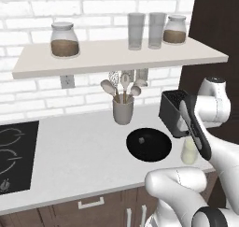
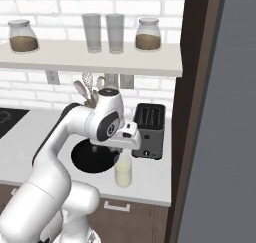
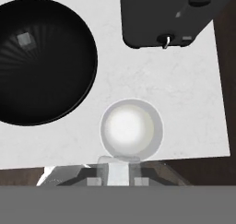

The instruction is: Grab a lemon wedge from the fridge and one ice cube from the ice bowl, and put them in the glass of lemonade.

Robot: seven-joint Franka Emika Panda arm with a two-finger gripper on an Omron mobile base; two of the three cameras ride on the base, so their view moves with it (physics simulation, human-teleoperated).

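Black ice bowl point(image 3: 44, 61) sitting at left on the white worktop point(image 3: 184, 103) with one ice cube point(image 3: 25, 39) lying inside, glass of lemonade point(image 3: 131, 131) standing just beside it, toaster point(image 3: 168, 15) lying beyond, hand point(image 2: 129, 137) hovering directly above the glass, its fingers' spread being impossible to tell.

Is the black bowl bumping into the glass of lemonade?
Apart. In the hand view, a strip of white counter runs between the ice bowl and the glass of lemonade, so they do not touch.
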